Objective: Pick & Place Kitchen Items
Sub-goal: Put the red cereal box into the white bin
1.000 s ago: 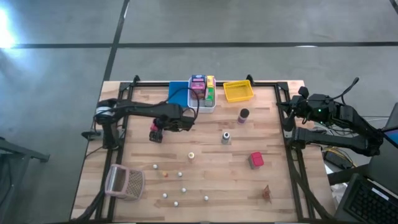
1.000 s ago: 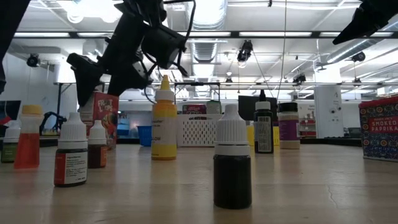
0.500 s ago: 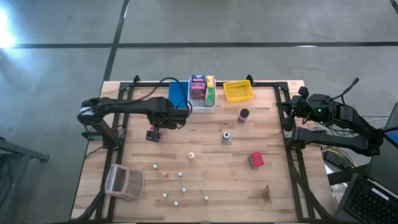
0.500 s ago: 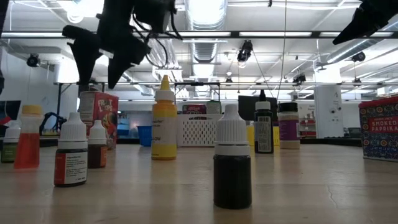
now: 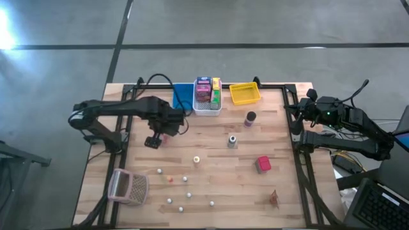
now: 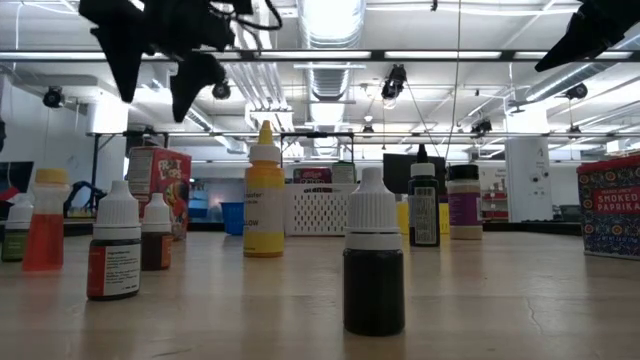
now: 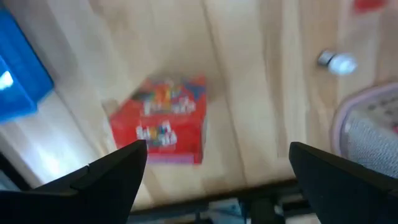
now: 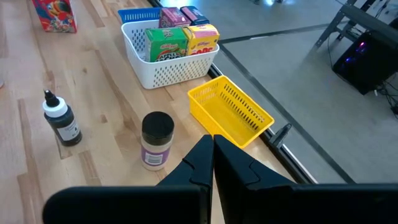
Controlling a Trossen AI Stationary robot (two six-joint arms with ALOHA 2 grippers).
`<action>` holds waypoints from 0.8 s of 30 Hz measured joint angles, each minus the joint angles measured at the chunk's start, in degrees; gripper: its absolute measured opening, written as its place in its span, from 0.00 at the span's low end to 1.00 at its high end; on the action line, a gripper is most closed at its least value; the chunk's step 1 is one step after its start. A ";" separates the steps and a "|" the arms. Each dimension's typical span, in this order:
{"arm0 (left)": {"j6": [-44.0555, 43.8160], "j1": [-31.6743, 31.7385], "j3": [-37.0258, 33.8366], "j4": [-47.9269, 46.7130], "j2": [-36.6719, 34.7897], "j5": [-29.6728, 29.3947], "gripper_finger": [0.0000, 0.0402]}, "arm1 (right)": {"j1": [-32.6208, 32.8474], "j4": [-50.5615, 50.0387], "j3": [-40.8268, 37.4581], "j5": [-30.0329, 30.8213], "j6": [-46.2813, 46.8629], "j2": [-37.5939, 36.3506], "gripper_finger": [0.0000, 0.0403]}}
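The wooden table (image 5: 217, 172) fills the middle of the high view. The left gripper (image 5: 153, 141), left of centre, hangs with fingers apart and empty over a red cereal box (image 7: 160, 120). The box stands directly beneath, probably slightly off-centre; its long axis is hard to judge. The right gripper (image 8: 213, 151), fingers together, waits at the right edge. Legible print: "SMOKED PAPRIKA" on a tin (image 6: 610, 205).

Left arm: extended over the table's left half, wrist bent downward | left gripper (image 5: 152, 142): raised above the surface, fingers (image 7: 106, 177) spread apart, empty | right arm: folded at the table's right edge | right gripper (image 8: 212, 144): fingers pressed together, empty
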 joint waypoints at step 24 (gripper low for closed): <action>-11.05 -2.74 -9.14 40.92 -16.69 5.91 0.99 | 0.00 -0.01 0.01 0.00 0.10 0.01 0.02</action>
